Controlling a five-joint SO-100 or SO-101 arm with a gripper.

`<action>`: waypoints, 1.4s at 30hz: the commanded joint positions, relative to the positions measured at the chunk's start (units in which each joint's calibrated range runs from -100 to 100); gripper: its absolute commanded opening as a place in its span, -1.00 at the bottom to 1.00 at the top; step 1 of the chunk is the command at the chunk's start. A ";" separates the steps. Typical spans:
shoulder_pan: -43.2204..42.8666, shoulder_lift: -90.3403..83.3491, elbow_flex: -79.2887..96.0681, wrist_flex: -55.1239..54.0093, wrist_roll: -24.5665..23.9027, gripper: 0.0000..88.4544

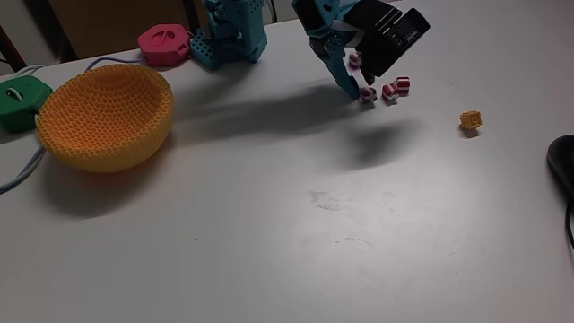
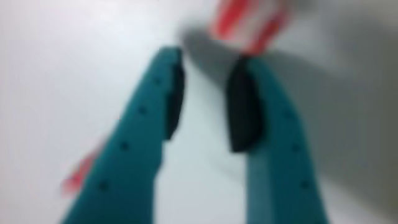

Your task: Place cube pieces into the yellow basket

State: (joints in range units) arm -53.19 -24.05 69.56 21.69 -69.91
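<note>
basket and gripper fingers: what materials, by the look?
Yellow basket: probably hard plastic, moulded or 3D-printed; a honeycomb pattern of small cells shows on its wall. Gripper fingers: probably hard teal plastic, smooth, with small round holes; the dark inner pads could be rubber, too blurred to tell.

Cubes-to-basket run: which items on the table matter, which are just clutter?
Job:
- striped cubes, beside the gripper
- yellow cube, off alone
- yellow basket, no cubes seen in it

Clutter:
- pink gadget
- green gadget
- black object at the right edge
</note>
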 commanded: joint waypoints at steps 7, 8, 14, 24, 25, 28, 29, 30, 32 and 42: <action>0.72 -2.94 1.94 -1.27 1.86 -0.96; 0.72 -3.12 1.94 -1.18 1.95 -0.96; -0.30 -5.87 -1.14 6.38 2.44 -0.75; 7.62 -5.49 -6.34 5.25 13.77 -0.41; 7.90 -5.40 -6.15 4.12 14.51 -0.39; 8.36 -5.49 -4.70 -0.66 14.90 -0.37; 8.46 -5.49 -4.61 -1.44 14.95 -0.37; 8.55 -5.30 -4.51 -2.22 14.90 -0.37; 8.74 -4.36 -4.51 -3.35 14.55 -0.38; 8.64 1.33 -4.22 -8.22 14.02 -0.39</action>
State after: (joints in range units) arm -44.97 -23.66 66.01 15.81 -56.00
